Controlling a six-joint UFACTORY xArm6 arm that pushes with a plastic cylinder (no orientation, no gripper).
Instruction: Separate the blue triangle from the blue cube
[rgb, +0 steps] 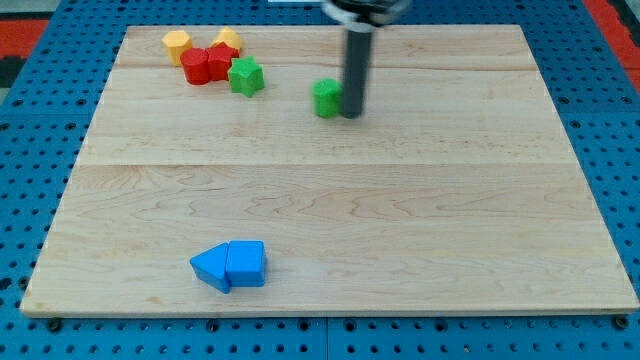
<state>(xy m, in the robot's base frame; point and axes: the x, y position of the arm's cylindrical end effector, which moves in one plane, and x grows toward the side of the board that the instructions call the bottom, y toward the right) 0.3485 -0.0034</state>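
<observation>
Rod top cut off; my tip beside green block.

My tip beside green cylinder

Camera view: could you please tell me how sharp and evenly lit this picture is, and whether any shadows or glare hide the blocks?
Camera view: light is soft and even, with no glare on the wooden board; the blue triangle and blue cube look slightly soft-edged, touching, casting only faint shadows; my tip, beside the green block, throws a small dark shadow; the rod's top is cropped and blurred.
</observation>
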